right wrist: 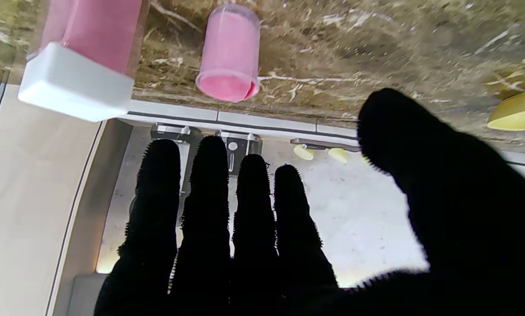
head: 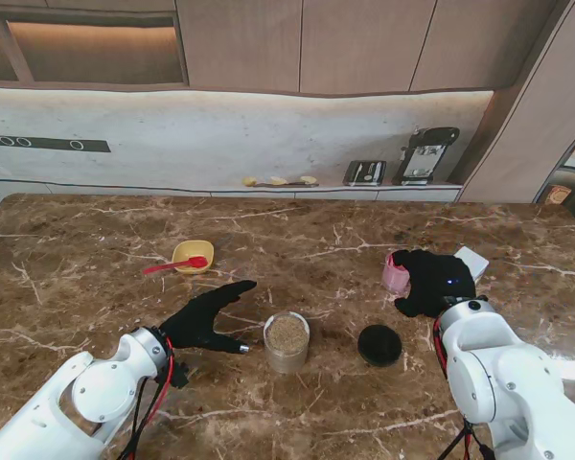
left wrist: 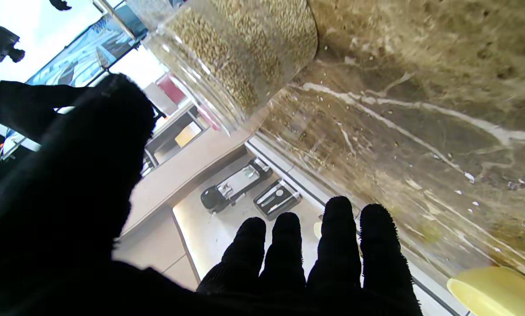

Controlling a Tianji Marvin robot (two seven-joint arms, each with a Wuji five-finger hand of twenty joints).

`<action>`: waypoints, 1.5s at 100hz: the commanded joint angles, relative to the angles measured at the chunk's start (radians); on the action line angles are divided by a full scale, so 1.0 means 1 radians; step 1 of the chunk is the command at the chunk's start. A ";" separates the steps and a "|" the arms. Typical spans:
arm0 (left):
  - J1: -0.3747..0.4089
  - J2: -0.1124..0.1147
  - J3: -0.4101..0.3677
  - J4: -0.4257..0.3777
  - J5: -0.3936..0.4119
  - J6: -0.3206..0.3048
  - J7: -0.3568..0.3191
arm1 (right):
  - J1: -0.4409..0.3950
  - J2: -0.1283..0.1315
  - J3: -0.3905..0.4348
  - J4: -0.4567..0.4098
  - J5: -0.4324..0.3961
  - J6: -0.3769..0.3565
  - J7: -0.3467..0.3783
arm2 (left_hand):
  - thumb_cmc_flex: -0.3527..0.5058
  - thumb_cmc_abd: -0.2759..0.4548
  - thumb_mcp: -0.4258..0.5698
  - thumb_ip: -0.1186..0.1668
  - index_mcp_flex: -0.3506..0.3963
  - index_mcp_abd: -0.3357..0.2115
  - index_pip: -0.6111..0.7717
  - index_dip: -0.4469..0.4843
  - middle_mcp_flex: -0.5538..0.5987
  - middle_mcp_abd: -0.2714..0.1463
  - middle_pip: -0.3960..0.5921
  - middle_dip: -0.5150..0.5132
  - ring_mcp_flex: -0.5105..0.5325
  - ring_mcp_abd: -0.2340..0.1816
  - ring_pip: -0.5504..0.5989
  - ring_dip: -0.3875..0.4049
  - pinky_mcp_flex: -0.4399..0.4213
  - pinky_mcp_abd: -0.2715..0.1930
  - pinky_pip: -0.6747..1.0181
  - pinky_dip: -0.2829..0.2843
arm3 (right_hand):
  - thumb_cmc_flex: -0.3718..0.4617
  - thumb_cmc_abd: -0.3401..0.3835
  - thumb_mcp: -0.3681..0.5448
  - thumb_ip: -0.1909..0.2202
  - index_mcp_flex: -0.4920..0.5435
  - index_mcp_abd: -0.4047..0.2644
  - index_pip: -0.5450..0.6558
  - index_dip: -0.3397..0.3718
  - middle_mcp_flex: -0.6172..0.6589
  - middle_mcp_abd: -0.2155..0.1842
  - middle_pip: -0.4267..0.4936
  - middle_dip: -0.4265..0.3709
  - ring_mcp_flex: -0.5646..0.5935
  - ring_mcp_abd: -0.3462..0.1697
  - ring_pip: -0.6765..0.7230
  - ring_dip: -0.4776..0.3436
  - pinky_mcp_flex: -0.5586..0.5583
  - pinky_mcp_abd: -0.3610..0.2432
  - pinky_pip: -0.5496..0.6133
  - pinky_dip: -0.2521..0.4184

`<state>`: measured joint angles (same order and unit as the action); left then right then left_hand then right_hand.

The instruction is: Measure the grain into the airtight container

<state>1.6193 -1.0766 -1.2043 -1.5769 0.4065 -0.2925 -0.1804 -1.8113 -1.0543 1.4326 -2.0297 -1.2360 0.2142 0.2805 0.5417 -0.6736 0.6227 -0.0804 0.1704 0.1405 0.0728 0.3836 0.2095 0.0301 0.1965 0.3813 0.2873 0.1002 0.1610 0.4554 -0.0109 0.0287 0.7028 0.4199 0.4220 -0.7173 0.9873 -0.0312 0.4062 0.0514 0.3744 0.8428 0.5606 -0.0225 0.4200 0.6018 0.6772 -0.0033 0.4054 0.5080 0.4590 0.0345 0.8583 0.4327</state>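
Observation:
A clear round container point(head: 287, 341) filled with brown grain stands near the middle of the marble table, its top uncovered; the left wrist view shows its wall point(left wrist: 231, 52) close by. Its black round lid point(head: 379, 345) lies flat just to its right. My left hand point(head: 208, 319) in a black glove is open beside the container's left, fingers spread, touching nothing. My right hand point(head: 433, 282) is open too, held just nearer to me than a pink measuring cup point(head: 396, 273), point(right wrist: 229, 55). A white-capped pink box point(head: 471, 262), point(right wrist: 80, 57) sits to the right of the cup.
A yellow bowl point(head: 193, 255) with a red spoon point(head: 175, 265) sits on the left, farther from me. Against the back wall a shelf holds a black appliance point(head: 425, 154), a small dark tray point(head: 364, 172) and some pale pieces point(head: 280, 180).

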 commanded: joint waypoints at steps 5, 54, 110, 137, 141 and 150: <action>-0.013 0.007 0.022 0.009 -0.005 0.014 -0.016 | -0.029 0.001 -0.026 0.006 -0.006 0.002 0.012 | -0.002 -0.036 0.042 -0.030 -0.051 -0.017 -0.036 0.018 -0.041 -0.029 -0.019 0.017 -0.040 -0.013 0.009 0.013 -0.031 -0.031 0.001 -0.002 | -0.021 -0.011 -0.051 -0.058 -0.006 0.013 -0.027 0.013 -0.019 -0.001 -0.017 0.010 -0.017 -0.004 -0.019 0.011 -0.020 -0.010 -0.016 0.015; -0.062 0.012 0.117 0.068 -0.028 0.086 -0.062 | -0.018 0.014 -0.124 0.084 -0.023 0.020 0.073 | 0.003 -0.042 0.024 -0.035 -0.039 -0.015 -0.096 -0.227 -0.080 -0.031 -0.117 0.027 -0.159 -0.036 -0.047 -0.007 -0.036 -0.035 -0.407 0.032 | -0.105 0.074 -0.308 0.007 -0.085 0.048 -0.098 -0.016 -0.116 0.019 -0.086 -0.028 -0.116 0.002 -0.068 -0.013 -0.108 -0.013 -0.094 0.029; -0.146 -0.005 0.234 0.158 -0.059 0.124 -0.032 | 0.034 0.028 -0.201 0.126 -0.082 0.042 0.261 | 0.020 -0.003 -0.027 -0.025 -0.036 -0.123 -0.099 -0.262 -0.093 -0.022 -0.168 -0.011 -0.226 -0.022 -0.065 -0.016 -0.053 -0.017 -0.516 0.073 | -0.141 0.089 -0.318 -0.014 -0.325 0.109 -0.184 -0.020 -0.346 0.045 -0.151 -0.077 -0.224 0.030 -0.143 -0.057 -0.143 -0.012 -0.158 0.049; -0.176 -0.014 0.276 0.190 -0.081 0.134 -0.020 | 0.058 0.025 -0.241 0.146 -0.132 0.078 0.276 | 0.025 0.013 -0.044 -0.022 -0.036 -0.140 -0.096 -0.256 -0.092 -0.024 -0.168 -0.024 -0.231 -0.016 -0.065 -0.017 -0.054 -0.004 -0.517 0.104 | -0.144 0.092 -0.323 -0.019 -0.324 0.106 -0.222 -0.020 -0.400 0.050 -0.125 -0.065 -0.250 0.031 -0.131 -0.053 -0.157 -0.009 -0.164 0.062; -0.181 -0.015 0.283 0.198 -0.083 0.131 -0.017 | 0.057 0.025 -0.240 0.146 -0.138 0.077 0.273 | 0.023 0.014 -0.049 -0.022 -0.037 -0.135 -0.097 -0.256 -0.092 -0.024 -0.167 -0.023 -0.229 -0.015 -0.064 -0.016 -0.053 -0.011 -0.516 0.108 | -0.145 0.093 -0.323 -0.020 -0.322 0.105 -0.228 -0.021 -0.403 0.052 -0.123 -0.065 -0.254 0.031 -0.130 -0.054 -0.157 -0.013 -0.165 0.064; -0.190 -0.019 0.298 0.212 -0.093 0.133 -0.014 | 0.055 0.024 -0.234 0.141 -0.144 0.069 0.277 | 0.024 0.017 -0.055 -0.021 -0.036 -0.131 -0.097 -0.256 -0.093 -0.024 -0.165 -0.023 -0.232 -0.017 -0.064 -0.016 -0.053 -0.013 -0.518 0.112 | -0.147 0.094 -0.326 -0.023 -0.314 0.102 -0.263 -0.038 -0.412 0.056 -0.141 -0.080 -0.289 0.029 -0.142 -0.063 -0.166 -0.018 -0.180 0.064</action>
<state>1.4247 -1.0878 -0.9213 -1.3938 0.3184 -0.1675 -0.1879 -1.7470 -1.0273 1.1918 -1.8905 -1.3819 0.2877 0.5415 0.5624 -0.6823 0.6111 -0.0914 0.1705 0.0402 -0.0134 0.1318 0.1473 0.0260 0.0597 0.3703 0.0734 0.0617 0.0990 0.4461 -0.1028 -0.0833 0.1233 0.4789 0.3223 -0.6223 0.6754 -0.0528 0.1043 0.1403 0.1434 0.8150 0.1814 0.0131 0.2772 0.5274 0.4292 0.0121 0.2661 0.4764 0.3046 0.0136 0.7020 0.4717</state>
